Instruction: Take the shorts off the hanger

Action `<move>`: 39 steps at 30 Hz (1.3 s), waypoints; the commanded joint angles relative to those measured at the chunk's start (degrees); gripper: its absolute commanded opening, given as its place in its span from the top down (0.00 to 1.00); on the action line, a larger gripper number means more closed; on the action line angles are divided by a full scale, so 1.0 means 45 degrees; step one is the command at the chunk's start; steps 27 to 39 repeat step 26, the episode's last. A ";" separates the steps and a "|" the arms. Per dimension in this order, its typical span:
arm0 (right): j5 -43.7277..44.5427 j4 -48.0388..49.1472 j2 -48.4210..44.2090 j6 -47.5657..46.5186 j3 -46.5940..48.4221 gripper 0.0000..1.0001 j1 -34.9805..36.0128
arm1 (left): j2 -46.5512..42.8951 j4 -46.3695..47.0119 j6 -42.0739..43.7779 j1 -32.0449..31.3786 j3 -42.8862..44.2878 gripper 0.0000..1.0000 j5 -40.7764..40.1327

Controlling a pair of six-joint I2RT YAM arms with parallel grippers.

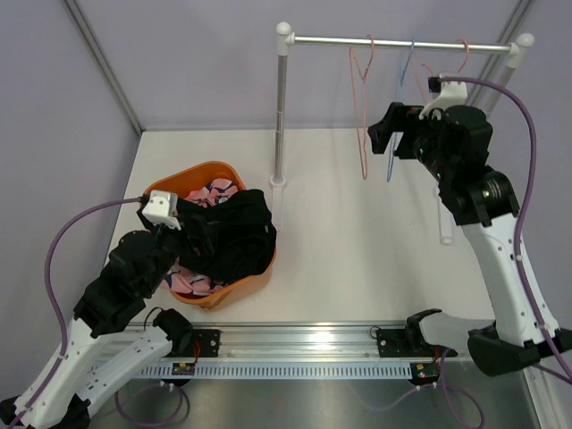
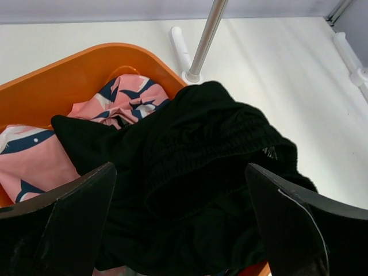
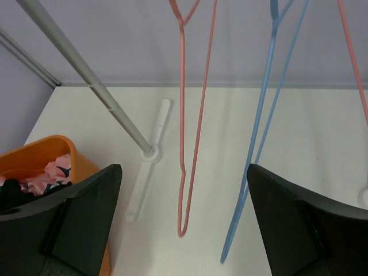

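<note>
The black shorts (image 1: 234,231) lie heaped on top of an orange basket (image 1: 198,173) at the left of the table. Pink shorts with navy-and-white blotches (image 2: 123,98) lie under them. My left gripper (image 2: 179,168) hovers open just above the black shorts (image 2: 201,149), a finger on either side and nothing gripped. My right gripper (image 1: 384,134) is raised near the rail, open and empty. In front of it hang a bare pink hanger (image 3: 183,115) and a bare blue hanger (image 3: 261,115). A third, pink hanger (image 3: 352,57) hangs further right.
The clothes rack has a grey upright pole (image 1: 281,107), a top rail (image 1: 402,42) and white feet (image 1: 445,223) on the white table. Grey walls close in the back and sides. A metal rail (image 1: 295,344) runs along the near edge.
</note>
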 commanded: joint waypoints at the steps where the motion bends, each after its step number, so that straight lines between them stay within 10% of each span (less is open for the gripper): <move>1: -0.0204 0.1140 -0.1869 0.0711 -0.1520 0.01 -0.0088 | -0.0223 -0.0297 0.0341 0.0042 -0.0147 0.01 -0.0376; 15: -0.0711 0.2215 -0.5918 0.2002 -0.7028 0.01 -0.0088 | -0.0966 -0.0201 0.0498 0.0042 -0.0909 0.01 -0.0610; 39: -0.1063 0.2487 -0.6543 0.1827 -0.8202 0.01 -0.0088 | -0.0927 -0.0240 0.0478 0.0042 -0.0987 0.01 -0.0786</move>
